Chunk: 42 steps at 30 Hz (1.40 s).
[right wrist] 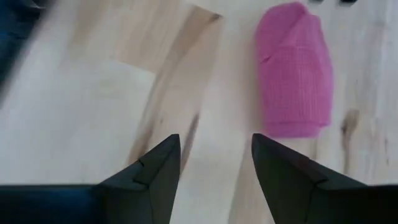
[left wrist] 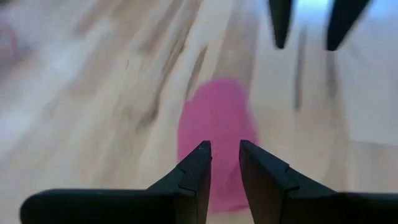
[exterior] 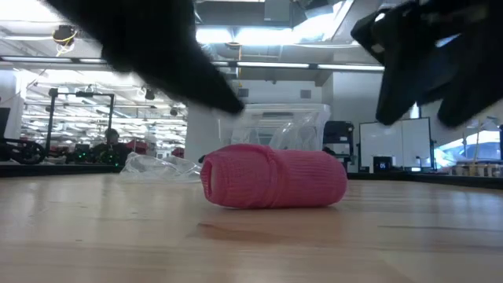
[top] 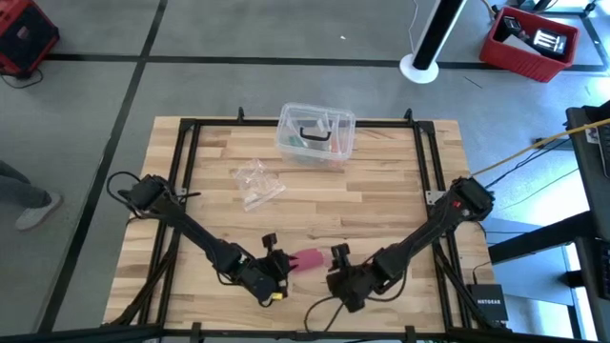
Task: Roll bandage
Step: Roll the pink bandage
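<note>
Bandage (top: 309, 259), rolled into a stubby pink cylinder, lies on the desk (top: 381, 200) at lower centre of the high view. Left gripper (top: 271, 250) just left of it, right gripper (top: 338, 255) just right. Both parted, holding nothing.

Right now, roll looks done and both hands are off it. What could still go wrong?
1. The bandage lies loose on its side on the table, free to roll or unwind.
2. The left hand hangs just above it; dipping could nudge it.
3. The right hand is open beside it; swinging could clip it.
</note>
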Available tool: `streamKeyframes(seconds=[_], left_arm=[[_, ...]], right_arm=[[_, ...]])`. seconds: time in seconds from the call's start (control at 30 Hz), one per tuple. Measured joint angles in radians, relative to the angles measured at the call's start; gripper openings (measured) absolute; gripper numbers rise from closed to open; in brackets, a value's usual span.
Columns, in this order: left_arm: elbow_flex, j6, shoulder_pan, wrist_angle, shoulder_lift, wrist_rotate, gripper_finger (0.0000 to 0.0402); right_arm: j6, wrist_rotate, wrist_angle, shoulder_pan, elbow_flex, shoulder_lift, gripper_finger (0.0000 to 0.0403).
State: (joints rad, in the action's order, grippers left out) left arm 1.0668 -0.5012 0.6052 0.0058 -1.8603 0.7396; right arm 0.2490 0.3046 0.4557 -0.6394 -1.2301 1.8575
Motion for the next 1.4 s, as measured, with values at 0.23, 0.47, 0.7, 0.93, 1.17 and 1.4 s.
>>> streamKeyframes(seconds=[0.23,0.47,0.7,0.93,1.17,1.4], left_arm=[[0.049,0.069,0.059,-0.159,0.083,0.006,0.0076],[0.033,-0.085,0.154,-0.311,0.033,0.074,0.0076],[0.033,-0.212,0.164,-0.182,-0.056,0.087,0.0076],[0.033,-0.467,0.128,-0.073,-0.146,0.109,0.0076],[0.033,-0.455,0.098,0.098,-0.197,0.120,0.0076],[0.033,-0.475,0.092,0.082,-0.197,0.164,0.0076]], right_arm=[[0.014,-0.031,-0.010,0.034,0.102,-0.109,0.0202],[0.103,-0.046,-0.557,0.076,0.406,-0.139,0.0202],[0.278,0.007,-0.884,0.118,0.550,-0.119,0.0202],[0.266,0.029,-0.887,0.117,0.553,-0.119,0.0202],[0.244,0.033,-0.897,0.116,0.553,-0.119,0.0202],[0.245,0.017,-0.859,0.114,0.553,-0.112,0.0202]])
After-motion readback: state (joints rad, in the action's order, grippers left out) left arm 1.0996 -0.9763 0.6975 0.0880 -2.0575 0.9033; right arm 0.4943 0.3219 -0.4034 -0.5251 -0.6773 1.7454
